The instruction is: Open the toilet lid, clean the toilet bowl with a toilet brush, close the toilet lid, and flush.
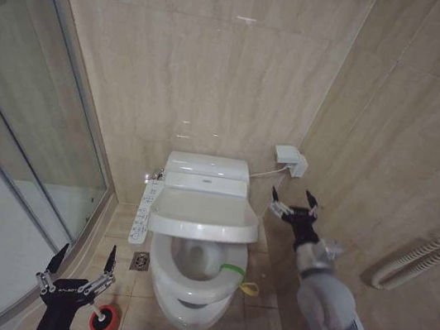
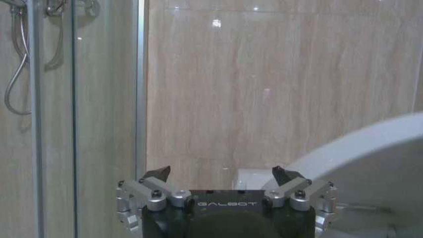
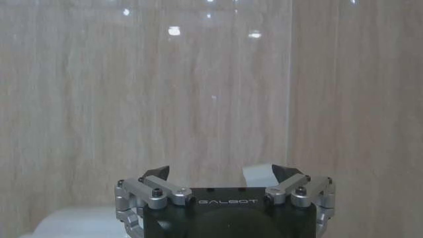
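- The toilet bowl (image 1: 182,297) stands on the tiled floor against the back wall, between the glass shower enclosure (image 1: 31,143) on the robot's left and the tiled side wall on its right; its white button strip (image 1: 143,211) runs along its left side.
- The toilet lid (image 1: 204,213) is partly raised, tilted over the rear of the bowl, so the ring seat (image 1: 189,281) and the basin beneath show; a yellow-green band (image 1: 231,270) sits at the seat's right edge.
- The right gripper (image 1: 295,202) hangs in the air just right of the lid, near the white wall box (image 1: 289,159), touching nothing; its fingers are spread.
- The left gripper (image 1: 81,260) hovers low at the bowl's left front, fingers spread and empty.
- A small red cup holder (image 1: 104,320) sits on the floor just beside the left gripper; a white handle stands up from it.
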Available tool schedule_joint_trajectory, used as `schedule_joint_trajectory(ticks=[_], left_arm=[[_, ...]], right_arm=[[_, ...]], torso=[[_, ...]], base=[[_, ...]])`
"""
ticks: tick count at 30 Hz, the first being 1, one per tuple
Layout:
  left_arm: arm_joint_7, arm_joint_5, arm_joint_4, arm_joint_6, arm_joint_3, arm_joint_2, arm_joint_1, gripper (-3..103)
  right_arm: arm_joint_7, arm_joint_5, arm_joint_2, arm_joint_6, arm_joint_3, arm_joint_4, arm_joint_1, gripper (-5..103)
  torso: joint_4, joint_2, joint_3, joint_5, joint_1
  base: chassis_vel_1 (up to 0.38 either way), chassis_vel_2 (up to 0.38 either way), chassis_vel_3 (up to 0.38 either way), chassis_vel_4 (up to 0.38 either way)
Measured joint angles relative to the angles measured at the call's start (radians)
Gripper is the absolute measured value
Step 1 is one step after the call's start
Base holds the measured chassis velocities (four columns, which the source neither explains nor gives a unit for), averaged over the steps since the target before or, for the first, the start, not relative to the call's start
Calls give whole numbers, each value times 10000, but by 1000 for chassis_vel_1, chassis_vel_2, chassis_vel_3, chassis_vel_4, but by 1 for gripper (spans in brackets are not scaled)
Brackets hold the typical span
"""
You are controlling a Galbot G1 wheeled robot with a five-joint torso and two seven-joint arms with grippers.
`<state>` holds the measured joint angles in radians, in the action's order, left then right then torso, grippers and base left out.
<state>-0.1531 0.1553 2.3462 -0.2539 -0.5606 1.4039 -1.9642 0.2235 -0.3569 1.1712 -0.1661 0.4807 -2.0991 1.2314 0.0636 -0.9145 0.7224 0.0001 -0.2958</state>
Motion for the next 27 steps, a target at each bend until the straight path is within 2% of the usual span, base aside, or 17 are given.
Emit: schedule_joint_trajectory(ticks=[8,27], left_arm=[[0,0,0,0,0,0,0,100],[0,0,-1,0,0,0,0,100]], right_arm=[[-318,686,565,299,352,-1301,2320,100],[-482,1634,1560,720,375,-3132,5097,100]], torso=[[2,0,-1,-2,1],[0,1,0,-3,0]], base=[[0,0,0,0],[0,0,0,0]])
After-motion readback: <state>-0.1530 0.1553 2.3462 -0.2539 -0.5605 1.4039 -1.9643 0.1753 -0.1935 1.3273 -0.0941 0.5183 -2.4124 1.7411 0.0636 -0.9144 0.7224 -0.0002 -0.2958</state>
